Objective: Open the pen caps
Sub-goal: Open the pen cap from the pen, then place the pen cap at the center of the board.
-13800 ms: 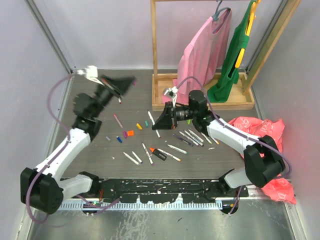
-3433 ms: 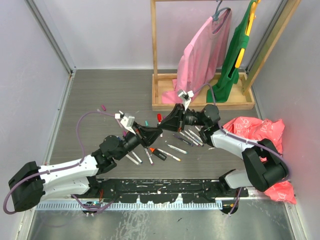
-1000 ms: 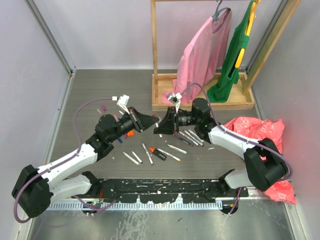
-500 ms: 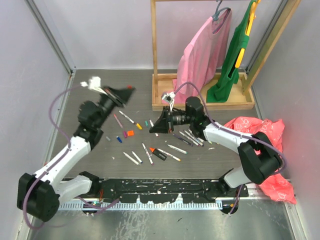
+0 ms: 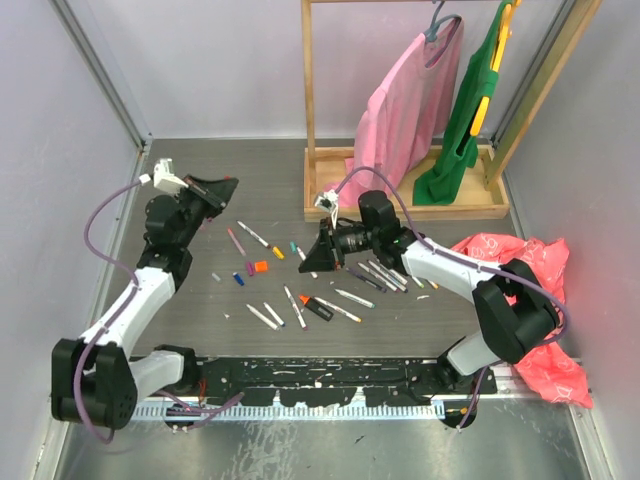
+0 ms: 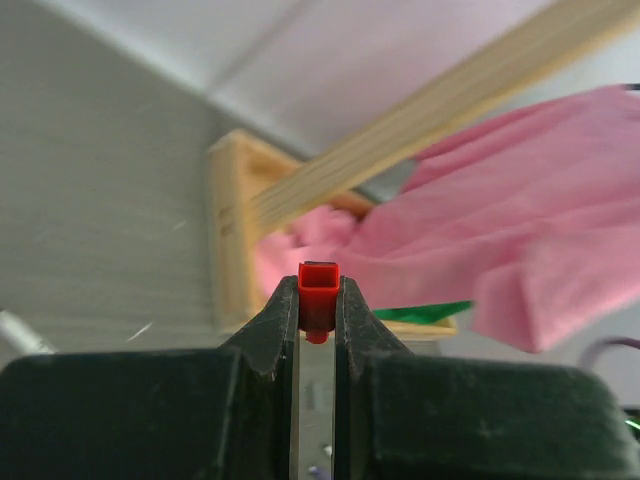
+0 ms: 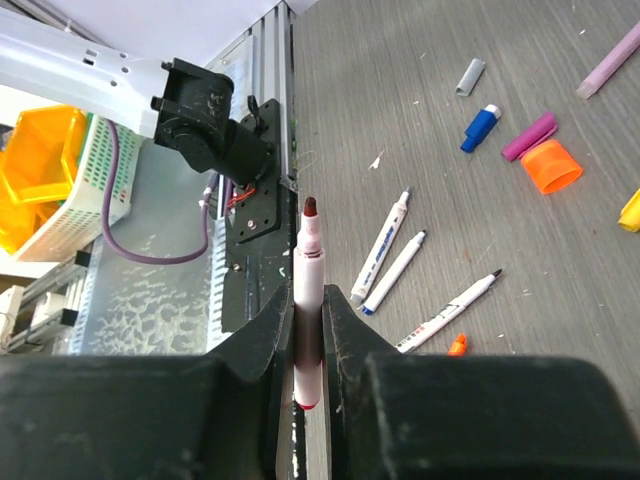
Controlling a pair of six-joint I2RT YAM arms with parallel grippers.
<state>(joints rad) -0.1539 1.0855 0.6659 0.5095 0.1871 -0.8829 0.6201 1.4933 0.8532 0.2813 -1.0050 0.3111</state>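
The left gripper (image 6: pixel 318 302) is clenched on a red cap (image 6: pixel 319 282), raised at the far left of the table (image 5: pixel 200 330). The right gripper (image 7: pixel 309 305) grasps the bare-tipped pen (image 7: pixel 308 250) near the middle, well apart from the cap. This pen looks done, so I judge the next move is to put both pieces down and find a pen that is capped.

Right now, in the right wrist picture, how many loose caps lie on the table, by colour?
grey cap: 1
blue cap: 1
purple cap: 1
orange cap: 1
yellow cap, cut by the picture's edge: 1
Total: 5
The small orange bit lower down is not counted: I cannot tell what it is.
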